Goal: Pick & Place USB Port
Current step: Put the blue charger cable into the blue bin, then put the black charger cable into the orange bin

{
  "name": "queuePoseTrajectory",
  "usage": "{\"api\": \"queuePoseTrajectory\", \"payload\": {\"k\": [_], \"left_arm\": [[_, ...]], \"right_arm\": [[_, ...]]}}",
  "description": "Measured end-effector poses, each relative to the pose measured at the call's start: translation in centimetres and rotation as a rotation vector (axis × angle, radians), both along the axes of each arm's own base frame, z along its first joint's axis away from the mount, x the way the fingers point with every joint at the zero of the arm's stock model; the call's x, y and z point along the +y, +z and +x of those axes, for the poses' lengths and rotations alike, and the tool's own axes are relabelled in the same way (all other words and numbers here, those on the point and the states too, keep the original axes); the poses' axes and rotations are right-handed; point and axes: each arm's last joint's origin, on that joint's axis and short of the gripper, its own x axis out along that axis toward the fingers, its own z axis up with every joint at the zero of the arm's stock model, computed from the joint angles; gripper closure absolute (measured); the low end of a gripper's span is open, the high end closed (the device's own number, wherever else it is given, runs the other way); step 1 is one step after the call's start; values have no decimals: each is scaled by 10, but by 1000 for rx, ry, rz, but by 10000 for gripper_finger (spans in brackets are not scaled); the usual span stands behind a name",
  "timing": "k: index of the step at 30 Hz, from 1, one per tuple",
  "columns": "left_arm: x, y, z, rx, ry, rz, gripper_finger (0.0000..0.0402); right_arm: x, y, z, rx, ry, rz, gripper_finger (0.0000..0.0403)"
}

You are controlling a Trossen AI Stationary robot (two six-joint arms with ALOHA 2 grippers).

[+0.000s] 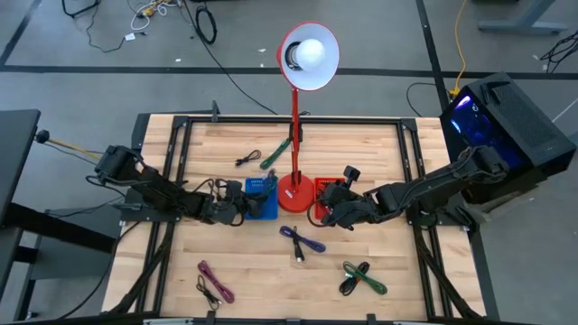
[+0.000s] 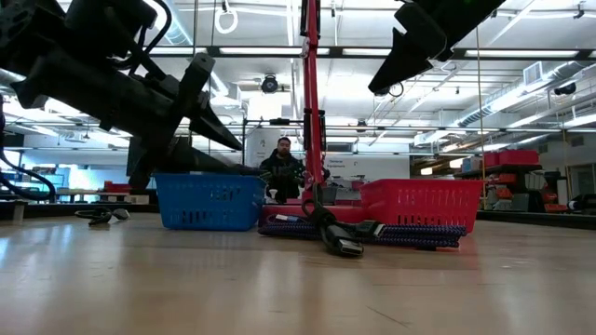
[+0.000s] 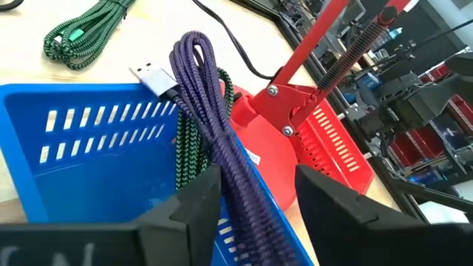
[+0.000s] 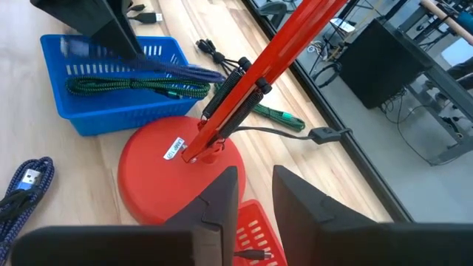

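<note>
Purple cable (image 3: 222, 140) between left claw (image 3: 255, 196) fingers

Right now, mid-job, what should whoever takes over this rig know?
Left gripper: over the blue basket, jaws apart around a purple cable dropping in beside a green cable.
Right gripper: holds nothing, parted over the red basket by the lamp base.
Done: two cables at blue basket.
Left on table: purple-blue cable, green cable, magenta cable, and more behind the lamp.
</note>
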Motion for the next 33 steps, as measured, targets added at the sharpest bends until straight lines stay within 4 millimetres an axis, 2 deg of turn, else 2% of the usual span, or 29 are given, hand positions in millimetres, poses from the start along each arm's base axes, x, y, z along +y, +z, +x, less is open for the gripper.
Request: {"api": "queuePoseTrajectory", "payload": {"k": [9, 13, 17, 20, 23, 28, 33], "left_arm": [[0, 2, 0, -7, -2, 2, 210], [1, 17, -3, -25, -35, 60, 209], [4, 43, -10, -25, -119, 167, 209], [13, 55, -25, 47, -138, 173, 213], [24, 61, -48, 120, -123, 82, 222], [35, 59, -86, 239, -86, -157, 236], [37, 54, -110, 347, -77, -355, 244]], "right_arm": [[0, 0, -1, 8, 0, -3, 317], [0, -1, -1, 13, 0, -4, 317], [0, -1, -1, 13, 1, -4, 317], [0, -1, -1, 14, 2, -4, 317], [0, -1, -1, 18, 12, 7, 317], [1, -1, -1, 19, 17, 13, 317], [1, -1, -1, 23, 21, 8, 317]]}}
